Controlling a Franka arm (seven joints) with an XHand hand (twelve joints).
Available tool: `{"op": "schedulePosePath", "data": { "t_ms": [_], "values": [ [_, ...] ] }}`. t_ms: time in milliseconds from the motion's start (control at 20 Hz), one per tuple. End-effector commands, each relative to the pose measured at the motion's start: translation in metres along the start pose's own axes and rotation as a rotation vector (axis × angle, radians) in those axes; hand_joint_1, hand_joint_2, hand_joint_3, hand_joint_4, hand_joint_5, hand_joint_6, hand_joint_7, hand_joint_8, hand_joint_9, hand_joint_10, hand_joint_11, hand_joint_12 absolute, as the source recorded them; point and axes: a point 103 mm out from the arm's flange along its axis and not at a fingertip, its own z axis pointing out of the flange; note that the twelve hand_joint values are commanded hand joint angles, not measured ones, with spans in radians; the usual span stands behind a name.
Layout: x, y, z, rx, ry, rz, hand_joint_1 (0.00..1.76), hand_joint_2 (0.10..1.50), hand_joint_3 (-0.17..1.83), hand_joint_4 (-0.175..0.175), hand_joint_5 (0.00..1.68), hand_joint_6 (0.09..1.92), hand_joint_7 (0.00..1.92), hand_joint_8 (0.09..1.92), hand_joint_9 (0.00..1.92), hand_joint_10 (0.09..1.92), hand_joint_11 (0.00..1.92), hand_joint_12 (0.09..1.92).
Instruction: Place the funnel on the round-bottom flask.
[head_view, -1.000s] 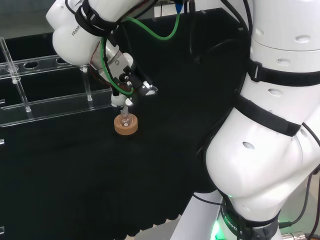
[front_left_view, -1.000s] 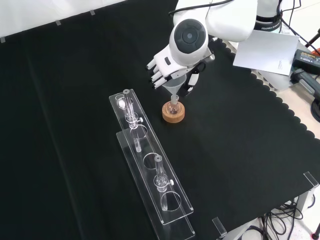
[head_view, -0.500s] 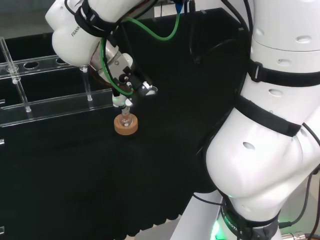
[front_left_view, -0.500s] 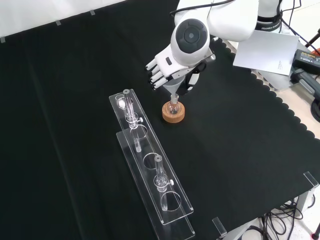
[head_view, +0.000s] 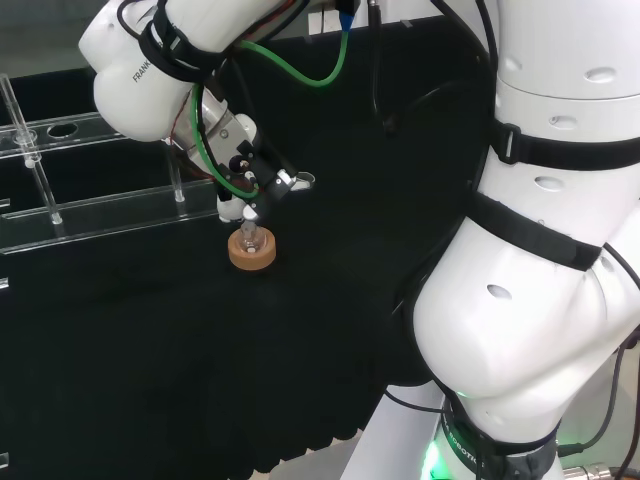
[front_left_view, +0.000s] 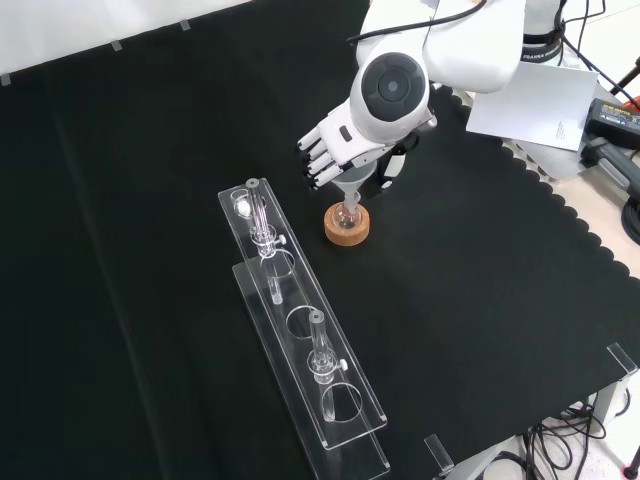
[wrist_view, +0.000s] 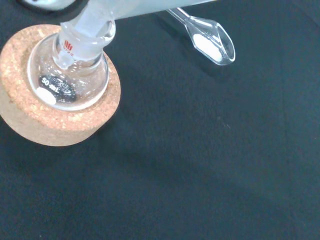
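A: Where does the round-bottom flask (wrist_view: 70, 75) stand?

B: It sits in a cork ring (front_left_view: 346, 225) on the black cloth (front_left_view: 150, 200), near the middle of the bench in the front view. In the head view the same stand (head_view: 251, 251) lies just in front of the clear acrylic rack (head_view: 90, 215). The wrist view shows the flask upright, its bulb seated in the ring (wrist_view: 55, 110).

A: And the funnel (front_left_view: 354, 180)?

B: It is directly above the flask. In the front view its cone is under the hand (front_left_view: 335, 150) and its stem points down into the flask's neck (front_left_view: 347, 205). In the wrist view the stem (wrist_view: 92, 22) enters the neck from above; how deep it goes cannot be told.

A: How does the hand stand?

B: Its fingers (front_left_view: 318, 165) are curled round the funnel's cone, holding it. In the head view the hand (head_view: 245, 175) is just above the cork ring, below the arm's white wrist link (head_view: 140, 70).

A: What else lies on the cloth?

B: A small clear glass scoop (wrist_view: 210, 42) with white powder, near the cork ring but apart from it. In the front view the rack (front_left_view: 300, 340) runs diagonally at the left of the flask, with upright glass tubes (front_left_view: 262, 215) in it.
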Motion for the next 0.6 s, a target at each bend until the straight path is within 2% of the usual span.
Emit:
{"op": "schedulePosePath", "data": {
  "t_ms": [50,200,300,450,600],
  "values": [
    [-0.0012,-0.0011,-0.0002,-0.006,-0.004,0.007,0.77,0.70,0.57,-0.040,0.51,0.70,0.56,0.79,0.83,0.55,0.56,1.31],
    [-0.0033,-0.0010,0.0000,0.001,-0.002,0.010,0.77,0.70,0.57,-0.040,0.51,0.70,0.55,0.78,0.81,0.55,0.54,1.31],
    [-0.0042,-0.0009,0.0005,0.012,0.002,0.003,0.76,0.70,0.56,-0.038,0.46,0.65,0.45,0.77,0.74,0.56,0.48,1.34],
    [-0.0037,-0.0012,0.0015,0.038,0.005,-0.016,0.66,0.68,0.49,-0.032,0.35,0.45,0.20,0.74,0.49,0.64,0.34,1.42],
    [-0.0032,-0.0026,0.0002,0.031,0.012,-0.029,0.55,0.68,0.38,-0.028,0.29,0.21,0.04,0.68,0.30,0.75,0.26,1.46]
  ]
}}
